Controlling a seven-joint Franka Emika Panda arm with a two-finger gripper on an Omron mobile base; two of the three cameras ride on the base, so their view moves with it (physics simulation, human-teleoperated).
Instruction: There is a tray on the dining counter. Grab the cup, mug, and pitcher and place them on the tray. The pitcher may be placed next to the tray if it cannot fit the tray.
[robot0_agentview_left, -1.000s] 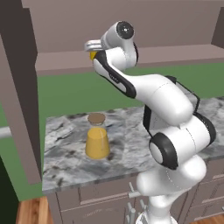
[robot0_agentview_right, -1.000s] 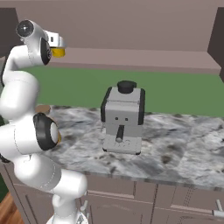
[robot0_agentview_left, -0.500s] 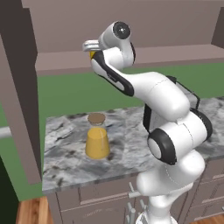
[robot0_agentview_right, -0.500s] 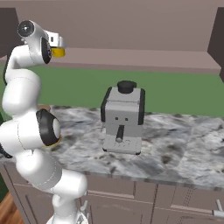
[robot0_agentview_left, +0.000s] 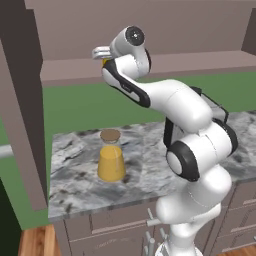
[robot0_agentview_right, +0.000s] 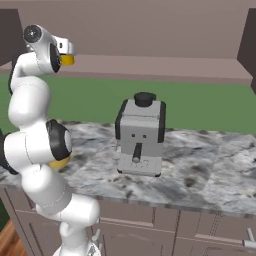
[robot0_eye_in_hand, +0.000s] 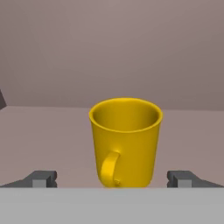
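Pincer (robot0_eye_in_hand: 113, 178) jaws stand wide apart, empty, one tip on each side of one yellow mug (robot0_eye_in_hand: 126, 142), which sits upright just ahead between them on the brown shelf (robot0_eye_in_hand: 43, 131), handle toward the camera. One pitcher (robot0_agentview_left: 111, 156) stands well below on the marble counter (robot0_agentview_left: 75, 170), beside one grey coffee machine (robot0_agentview_right: 140, 136).

Mug (robot0_eye_in_hand: 126, 142): plain yellow, no lettering or mark.
Pitcher (robot0_agentview_left: 111, 159): clear glass, brown lid, no label.
Coffee machine (robot0_agentview_right: 140, 134): grey front, no brand or numerals legible.
Marble counter (robot0_agentview_right: 200, 170): veining only, no signs.
Readable text overall: none.
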